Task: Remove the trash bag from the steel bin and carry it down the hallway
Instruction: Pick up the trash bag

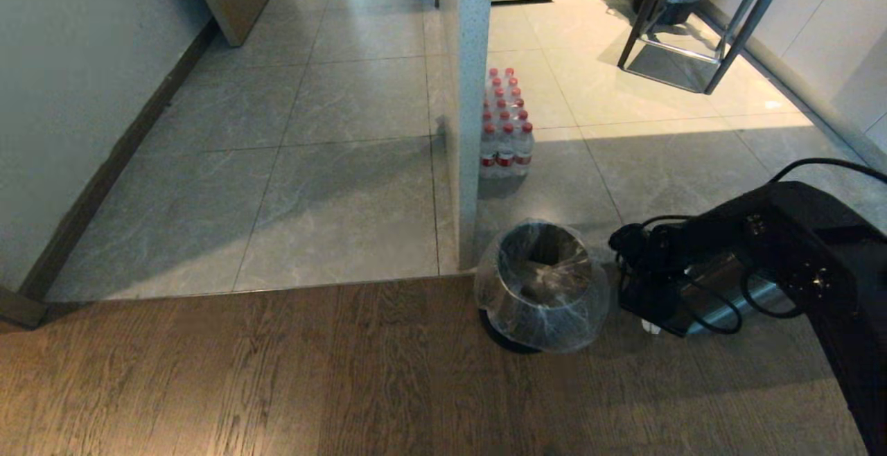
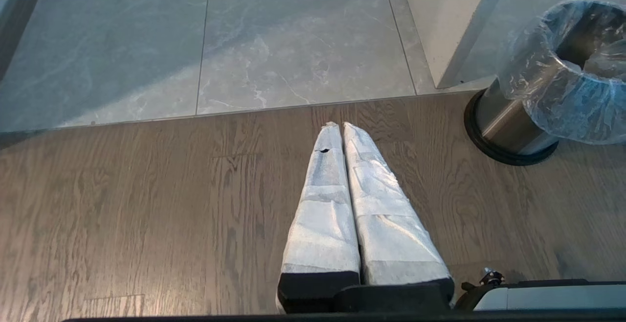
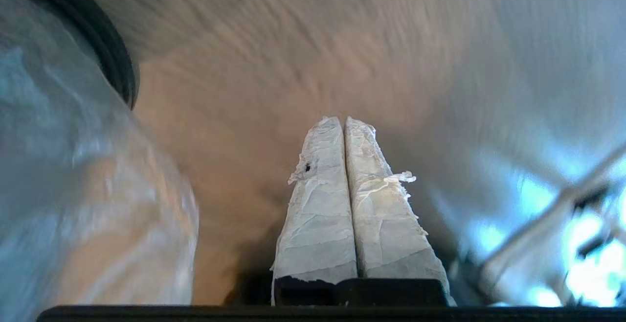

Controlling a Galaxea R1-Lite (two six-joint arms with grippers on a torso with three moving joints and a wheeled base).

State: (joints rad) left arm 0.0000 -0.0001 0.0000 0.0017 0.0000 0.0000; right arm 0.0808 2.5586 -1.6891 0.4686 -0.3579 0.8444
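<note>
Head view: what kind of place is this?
Probably a home or apartment: wood-plank floor meeting the grey-tiled hallway, a pack of red-capped bottles by a pillar, and a lined steel bin.

The steel bin (image 1: 516, 328), a small brushed-steel cylinder on a black base ring, stood upright on the wood-plank floor at about 5 o'clock in the head view, just at the seam with the grey tiles. The trash bag (image 1: 547, 290), thin clear crinkled plastic, lined the bin, its mouth open and folded outward over the rim, draping down the outer wall. The hallway (image 1: 332, 137), grey marble-look tile, extended from 9 to 12 o'clock.
</note>
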